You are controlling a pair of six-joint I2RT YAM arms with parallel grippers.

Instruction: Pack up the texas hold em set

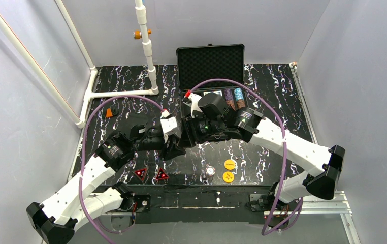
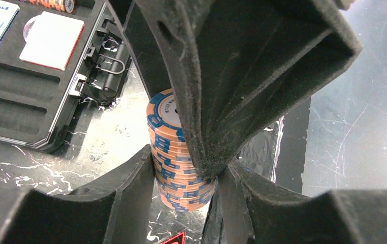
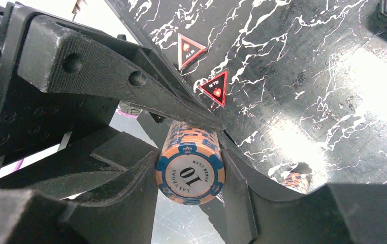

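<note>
An orange-and-blue chip stack (image 3: 190, 173) lies on its side in the air over the middle of the table. My right gripper (image 3: 191, 158) is shut on it, a finger against each side. My left gripper (image 2: 186, 169) meets it from the opposite side, its two fingers touching the same stack (image 2: 173, 152). In the top view both grippers (image 1: 180, 138) join in front of the open black case (image 1: 209, 53). Two more chip stacks (image 1: 234, 97) lie in the case. Two card decks (image 2: 50, 39) sit in its foam.
Two red-black triangles (image 1: 151, 174) lie near the front edge, two orange discs (image 1: 229, 170) to their right. A short chip pile (image 1: 210, 170) stands between them. A small orange block (image 1: 111, 112) sits at the left, by white pipes (image 1: 147, 51).
</note>
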